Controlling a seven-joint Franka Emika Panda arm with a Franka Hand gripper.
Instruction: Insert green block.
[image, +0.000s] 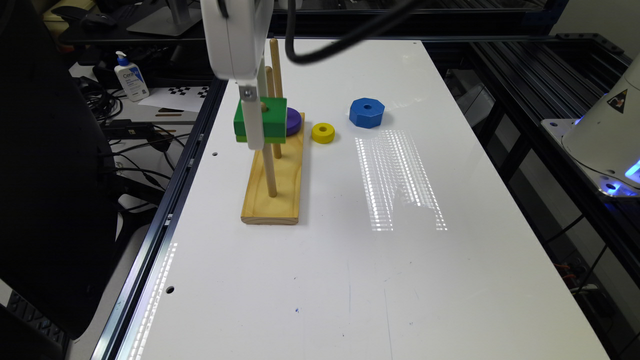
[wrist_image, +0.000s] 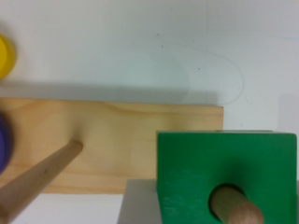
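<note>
One green block (image: 272, 119), three pegs (image: 269, 165)

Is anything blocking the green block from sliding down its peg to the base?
Nothing visible does. The green block is already threaded on the peg, whose tip pokes through its hole in the wrist view. The shaft below is bare down to the wooden base. The purple ring sits on another peg.

A white table (image: 380, 260) mirrors striped light at its centre. At ten o'clock, a pump bottle (image: 131, 77) stands among cables (image: 132, 145). Black frame rails (image: 540, 85) run at two o'clock.
</note>
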